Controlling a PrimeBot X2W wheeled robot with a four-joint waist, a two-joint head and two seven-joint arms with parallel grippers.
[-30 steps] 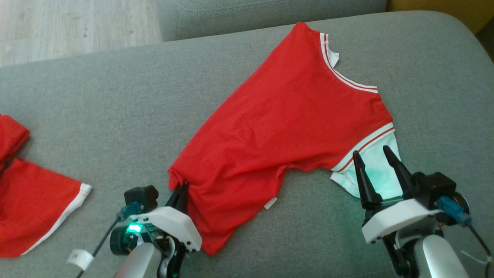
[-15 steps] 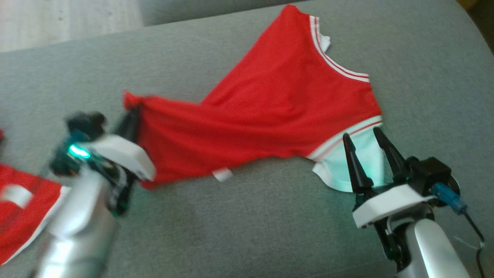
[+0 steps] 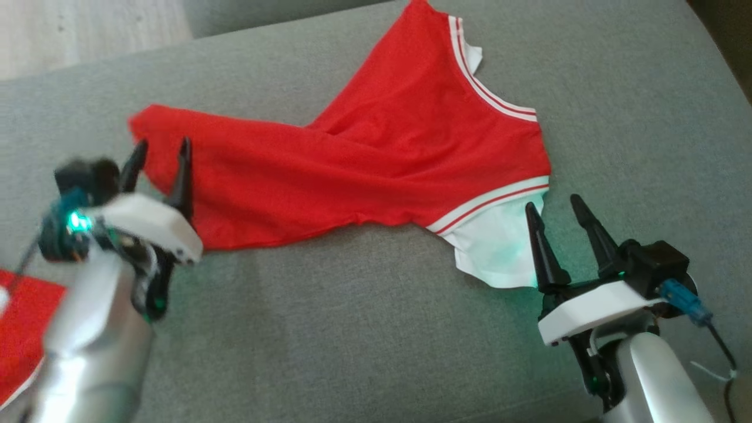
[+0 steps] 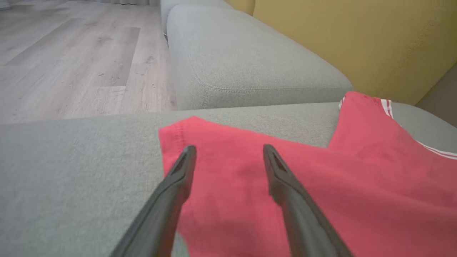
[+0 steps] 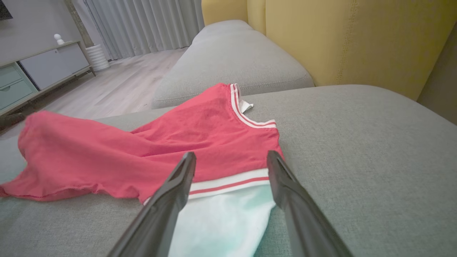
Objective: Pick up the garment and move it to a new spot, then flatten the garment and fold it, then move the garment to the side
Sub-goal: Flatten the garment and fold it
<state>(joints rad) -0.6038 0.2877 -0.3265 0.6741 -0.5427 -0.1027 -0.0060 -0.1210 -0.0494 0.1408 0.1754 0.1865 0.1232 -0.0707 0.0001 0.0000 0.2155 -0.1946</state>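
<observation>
Now, left to right. Left gripper [image 3: 164,144]: fingers spread wide, holding nothing, poised over the hem corner of the red shirt [image 3: 376,158]. Shirt: long axis runs across the grey sofa cushion [image 3: 352,329], hem left, collar at the far right, creased, not yet flat. Right gripper [image 3: 551,202]: wide, empty, tips over the white sleeve [image 3: 496,252]. I judge each arm nearest its own end. Beyond: wood floor [image 4: 71,53], yellow backrest [image 5: 339,35].

You've got a big grey couch seat [image 3: 352,329] as your surface. Past its far edge sits another grey cushion [image 4: 232,60]. A mustard backrest [image 5: 357,39] runs along one side of the seat, and pale wood floor [image 4: 71,53] lies off the other. Beyond the seat are grey curtains [image 5: 142,25] and a low cabinet [image 5: 46,67].
</observation>
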